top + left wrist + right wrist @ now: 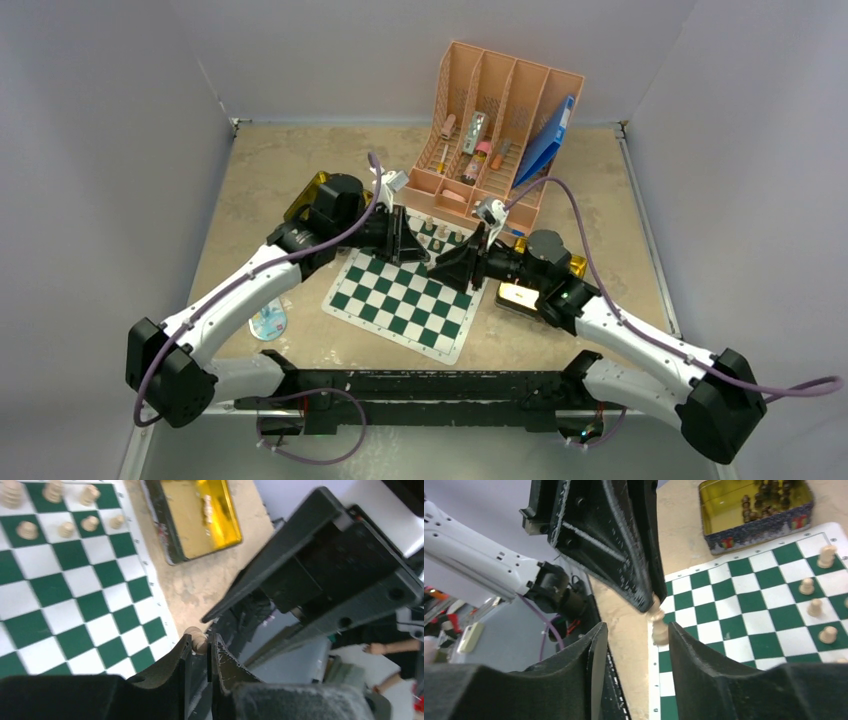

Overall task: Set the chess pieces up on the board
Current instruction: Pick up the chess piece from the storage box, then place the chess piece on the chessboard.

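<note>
Closest up in the top view are the two arm bases. Both arms bend in over the board [400, 300], a flat green-and-white checked mat with a white border. The left gripper [418, 252] and right gripper [445, 266] meet tip to tip over the board's far half, and whatever's between them is too small to make out from up here. A few pale pieces [432, 230] stand along the far edge, partly hidden by the grippers. The left tin [303, 197] peeks out behind the left arm off the board's far left corner. The right tin [520, 296] sits at the board's right side, half under the right arm. A pink organizer [500, 120] stands beyond the board.

Left wrist view: the left gripper is pinched nearly closed on a pale tan piece [196, 639], just off the board's edge, with its base end showing. The pale pieces on the board look blurry.

Right wrist view: the right gripper is spread wide and grips nothing. The pale tan piece sits in the gap between its fingers, over the board's white border, held at the top by the left gripper. Its base is well clear of the board. The left tin holds dark pieces [769, 497] and is cut off at the top.
</note>
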Controlling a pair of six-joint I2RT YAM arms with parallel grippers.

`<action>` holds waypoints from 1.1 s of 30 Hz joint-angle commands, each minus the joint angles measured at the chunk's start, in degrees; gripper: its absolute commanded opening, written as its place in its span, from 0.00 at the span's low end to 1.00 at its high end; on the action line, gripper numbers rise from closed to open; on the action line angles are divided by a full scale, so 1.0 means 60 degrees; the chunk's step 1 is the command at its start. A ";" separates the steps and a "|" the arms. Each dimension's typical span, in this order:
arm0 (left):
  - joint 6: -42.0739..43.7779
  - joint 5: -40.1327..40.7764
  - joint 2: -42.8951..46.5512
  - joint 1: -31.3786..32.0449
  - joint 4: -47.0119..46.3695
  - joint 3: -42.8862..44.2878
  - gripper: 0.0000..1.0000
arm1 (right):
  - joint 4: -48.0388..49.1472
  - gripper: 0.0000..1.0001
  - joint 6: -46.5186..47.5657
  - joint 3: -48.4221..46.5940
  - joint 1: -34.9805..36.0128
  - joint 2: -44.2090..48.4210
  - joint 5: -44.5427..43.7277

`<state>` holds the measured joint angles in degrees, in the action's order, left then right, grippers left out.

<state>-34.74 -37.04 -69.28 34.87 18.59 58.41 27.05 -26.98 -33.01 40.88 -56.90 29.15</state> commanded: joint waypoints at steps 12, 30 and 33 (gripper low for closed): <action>0.1799 0.5767 -0.2116 -0.0026 -0.0688 0.1863 0.00 | -0.2522 0.99 0.0659 -0.0624 0.0039 0.1586 -0.1693; 0.2753 0.6874 -0.5985 -0.0184 -0.0916 0.3864 0.00 | -0.4042 0.99 0.0761 -0.1349 0.0036 0.2861 -0.3271; 0.2737 0.6949 -0.6186 -0.0218 -0.1068 0.3735 0.00 | -0.4239 0.99 0.0732 -0.1375 0.0038 0.2891 -0.3628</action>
<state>-19.88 2.90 -105.54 34.13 15.44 78.87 2.98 -23.59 -38.06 40.88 -40.01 11.03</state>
